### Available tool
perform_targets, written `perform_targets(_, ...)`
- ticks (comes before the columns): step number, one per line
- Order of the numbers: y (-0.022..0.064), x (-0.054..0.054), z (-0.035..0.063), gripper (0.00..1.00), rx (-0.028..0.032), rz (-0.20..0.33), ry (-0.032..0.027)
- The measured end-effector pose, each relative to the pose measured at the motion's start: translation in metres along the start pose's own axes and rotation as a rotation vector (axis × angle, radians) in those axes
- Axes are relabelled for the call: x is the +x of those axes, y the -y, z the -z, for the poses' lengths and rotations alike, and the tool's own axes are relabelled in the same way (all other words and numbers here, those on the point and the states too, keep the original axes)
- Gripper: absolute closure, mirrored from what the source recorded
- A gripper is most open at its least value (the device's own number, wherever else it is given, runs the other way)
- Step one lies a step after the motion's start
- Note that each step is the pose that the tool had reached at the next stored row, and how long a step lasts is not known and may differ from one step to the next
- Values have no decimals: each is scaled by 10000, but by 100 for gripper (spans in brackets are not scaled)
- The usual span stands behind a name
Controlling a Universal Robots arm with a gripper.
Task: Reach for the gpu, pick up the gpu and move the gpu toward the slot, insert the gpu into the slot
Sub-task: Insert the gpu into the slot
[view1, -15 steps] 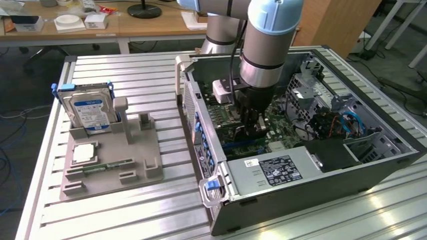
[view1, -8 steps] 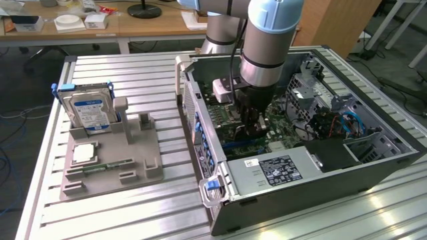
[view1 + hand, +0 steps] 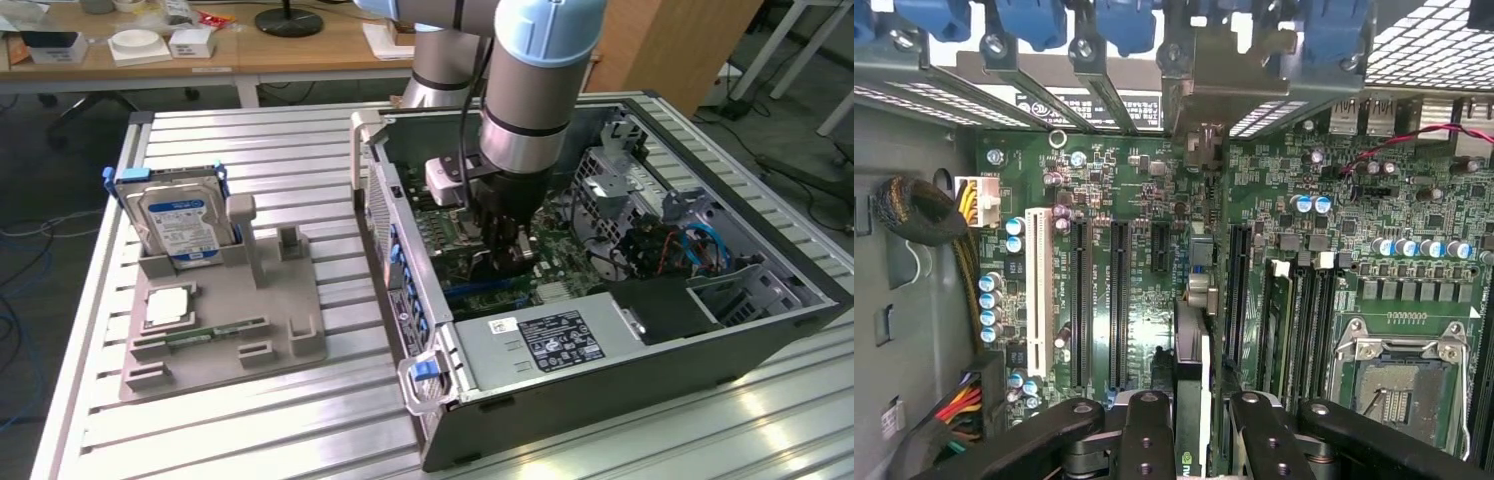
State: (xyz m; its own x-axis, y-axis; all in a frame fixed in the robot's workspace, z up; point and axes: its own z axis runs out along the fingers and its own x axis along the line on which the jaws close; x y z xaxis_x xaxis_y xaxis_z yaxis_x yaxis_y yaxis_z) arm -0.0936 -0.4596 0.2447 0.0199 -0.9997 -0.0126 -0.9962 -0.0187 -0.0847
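Black gripper (image 3: 505,262) down inside PC case (image 3: 747,330), fingers (image 3: 1149,440) pinched narrow on gpu (image 3: 1191,360), seen edge-on over motherboard (image 3: 1124,200); card's lower edge hidden, seating in slot unclear.

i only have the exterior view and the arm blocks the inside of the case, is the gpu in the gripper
observer: yes, in the wrist view the gpu sits edge-on between the gripper fingers.
operator: where over the board
observer: between one long black slot and a second black slot.
operator: any card in the white slot
observer: no, the white slot is empty.
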Motion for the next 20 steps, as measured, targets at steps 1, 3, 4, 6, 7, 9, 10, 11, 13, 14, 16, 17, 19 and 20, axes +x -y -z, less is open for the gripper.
perform_targets(1, -4, 0, 1, 73, 3, 1, -1)
perform_targets(3, -17, 0, 2, 73, 11, 5, 0)
perform_targets(4, -23, -1, 2, 73, 16, 7, 0)
perform_targets(6, -24, -1, 1, 73, 28, 13, 1)
perform_targets(7, -25, -1, 2, 73, 36, 15, 1)
perform_targets(9, -31, -2, 2, 73, 50, 18, 2)
perform_targets(10, -33, -4, 2, 73, 59, 23, 2)
perform_targets(11, -38, -5, 2, 73, 66, 30, 2)
perform_targets(13, -48, -9, 4, 73, 74, 41, 2)
perform_targets(14, -54, -10, 4, 73, 78, 46, 2)
perform_targets(16, -59, -13, 4, 73, 88, 57, 3)
perform_targets(17, -59, -14, 5, 73, 92, 63, 2)
perform_targets(19, -60, -17, 5, 73, 101, 74, 4)
perform_targets(20, -60, -20, 4, 73, 105, 78, 5)
